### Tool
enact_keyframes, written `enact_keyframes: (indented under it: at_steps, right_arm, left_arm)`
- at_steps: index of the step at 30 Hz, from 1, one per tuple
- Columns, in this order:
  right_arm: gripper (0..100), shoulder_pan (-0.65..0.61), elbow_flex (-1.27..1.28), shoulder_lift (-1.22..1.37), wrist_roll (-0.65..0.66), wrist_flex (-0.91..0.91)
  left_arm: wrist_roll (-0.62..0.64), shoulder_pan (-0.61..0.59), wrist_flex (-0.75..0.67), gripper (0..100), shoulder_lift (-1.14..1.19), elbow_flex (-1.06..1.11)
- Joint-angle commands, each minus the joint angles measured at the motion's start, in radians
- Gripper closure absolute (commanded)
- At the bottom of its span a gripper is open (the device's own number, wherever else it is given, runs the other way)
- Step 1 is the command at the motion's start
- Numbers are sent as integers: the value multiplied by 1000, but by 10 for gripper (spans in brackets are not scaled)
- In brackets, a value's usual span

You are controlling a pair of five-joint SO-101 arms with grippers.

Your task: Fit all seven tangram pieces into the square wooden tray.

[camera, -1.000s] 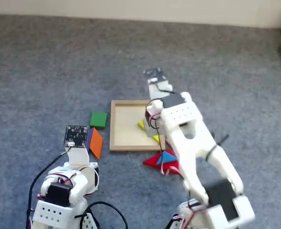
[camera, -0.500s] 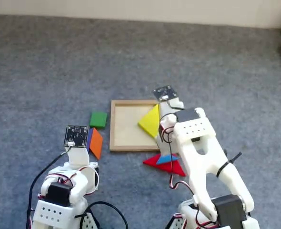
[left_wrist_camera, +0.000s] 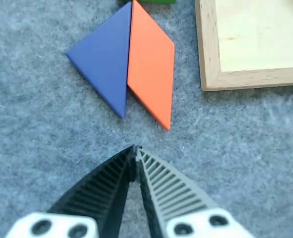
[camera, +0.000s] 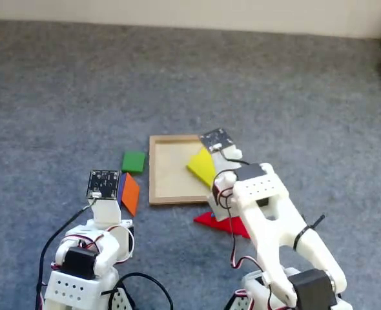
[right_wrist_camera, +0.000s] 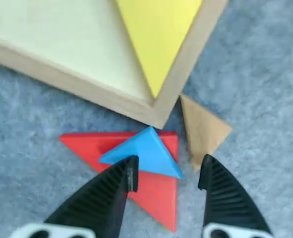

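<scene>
The square wooden tray (camera: pixel 157 169) lies mid-table with a yellow triangle (camera: pixel 202 166) in it, one tip in a corner (right_wrist_camera: pixel 156 39). My right gripper (right_wrist_camera: pixel 169 172) hangs open just above a light blue triangle (right_wrist_camera: pixel 142 151), which rests on a red triangle (right_wrist_camera: pixel 154 186), outside the tray rim (right_wrist_camera: pixel 107 99). A tan triangle (right_wrist_camera: pixel 202 130) lies beside them. My left gripper (left_wrist_camera: pixel 135 148) is shut and holds nothing, a little short of a dark blue triangle (left_wrist_camera: pixel 104 54) and an orange parallelogram (left_wrist_camera: pixel 150 64). A green square (camera: pixel 133 161) sits left of the tray.
Grey carpet covers the whole table. The right arm (camera: pixel 268 206) reaches over the red triangle (camera: pixel 217 223) and the tray's near right corner. The left arm (camera: pixel 90 255) stands at the near left, by the orange parallelogram (camera: pixel 131 192).
The right arm has drawn back from over the tray toward the near side. The yellow triangle is uncovered in the tray, and the light blue triangle has gone under the arm. The left arm kept still.
</scene>
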Motion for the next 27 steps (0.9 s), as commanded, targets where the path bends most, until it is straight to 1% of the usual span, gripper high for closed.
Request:
enact_keyframes:
  at_steps: [1, 8, 11, 13, 20, 24, 27]
  right_arm:
    - [796, 76, 15, -8, 77, -68]
    - [796, 220, 8, -8, 160, -143]
    - [796, 263, 8, -16, 164, -133]
    - [796, 271, -4, -21, 166, -94]
    - [793, 182, -148, -21, 164, 139]
    - [792, 82, -160, -21, 161, 232]
    - [778, -5, -159, -18, 161, 259]
  left_arm:
    - [-2, -8, 5, 993, -42, 21]
    - [-2, -8, 5, 993, -42, 21]
    - [-2, -8, 5, 993, -42, 21]
    - [-2, -8, 5, 993, -42, 21]
    - [-2, -8, 5, 993, -42, 21]
    - [-2, -8, 5, 993, -42, 21]
    - [-2, -8, 5, 993, -42, 21]
